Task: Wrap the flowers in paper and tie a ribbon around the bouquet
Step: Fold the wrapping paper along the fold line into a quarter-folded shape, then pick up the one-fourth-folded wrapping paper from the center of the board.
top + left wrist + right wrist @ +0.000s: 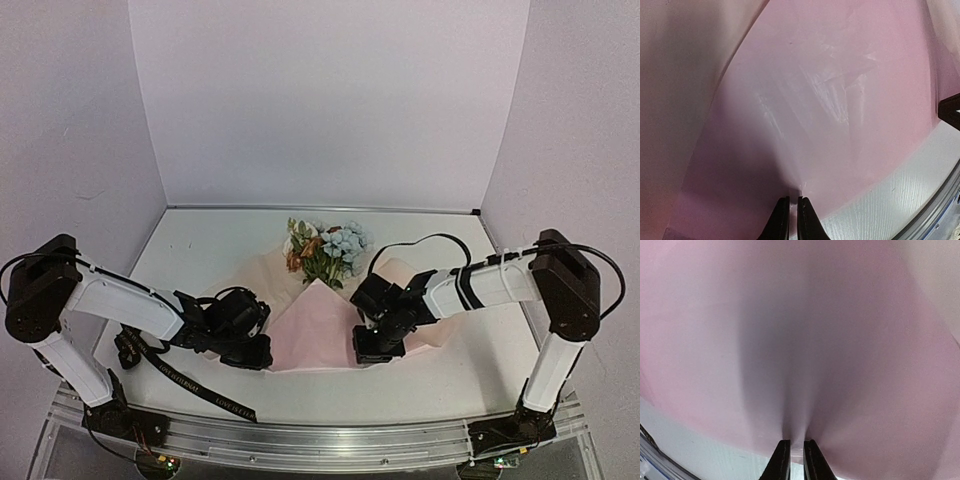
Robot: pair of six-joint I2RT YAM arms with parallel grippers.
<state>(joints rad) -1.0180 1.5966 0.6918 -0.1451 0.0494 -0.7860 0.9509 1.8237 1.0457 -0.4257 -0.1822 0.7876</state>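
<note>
Left hand (790,198) & right hand (793,441) pinched shut on paper (315,322) near edge, flowers (325,245) at paper's far tip, ribbon (190,385) left of paper; risk: uneven pull cd tear thin sheet or shift flowers.

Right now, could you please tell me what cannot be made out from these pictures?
Stems of the flowers: top view, covered by the folded paper.
Lettering on the ribbon: top view, too small to read.
Flowers and ribbon: absent from both wrist views; paper fills them.
Left fingers and right fingers: wrist views, cut off by the bottom edge; top view, indistinct against the black arms.
</note>
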